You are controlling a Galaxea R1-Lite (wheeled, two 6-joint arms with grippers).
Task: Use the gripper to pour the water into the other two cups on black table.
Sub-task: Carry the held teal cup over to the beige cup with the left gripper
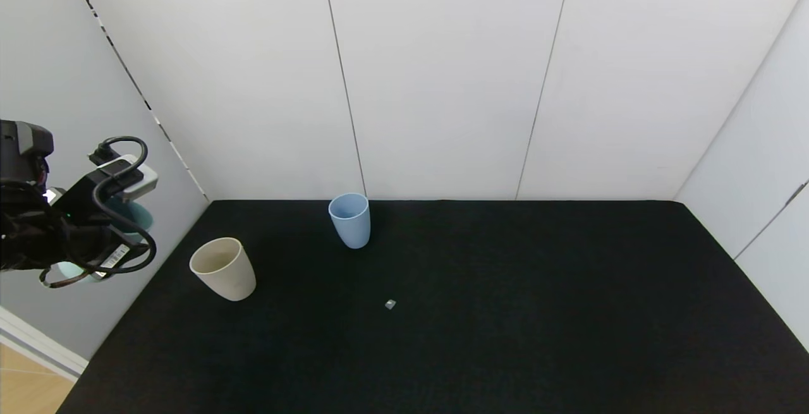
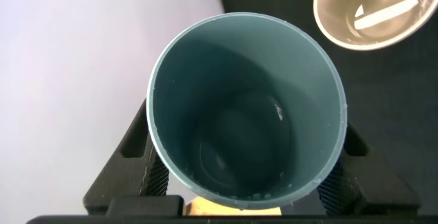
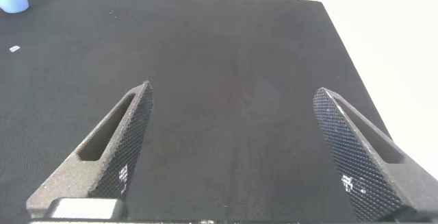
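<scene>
The left gripper (image 2: 243, 183) hangs off the tabletop's (image 1: 505, 313) left edge, jaws pinching a tilted teal cup (image 2: 246, 107). The cream cup (image 1: 223, 268) stands near the left edge, the light blue cup (image 1: 349, 219) by the far edge, well apart. The right gripper (image 3: 239, 148) hovers over bare tabletop, jaws spread wide.

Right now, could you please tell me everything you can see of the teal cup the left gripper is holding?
The teal-green cup is a plain, handleless, tapered cup of matte, plastic-looking material with a darker inside. The left gripper clamps it, one textured black finger against each side of its wall. In the left wrist view its open mouth faces the camera, showing a round base and small glints inside. It hangs above the left edge of the black table, near the cream-beige cup.
</scene>
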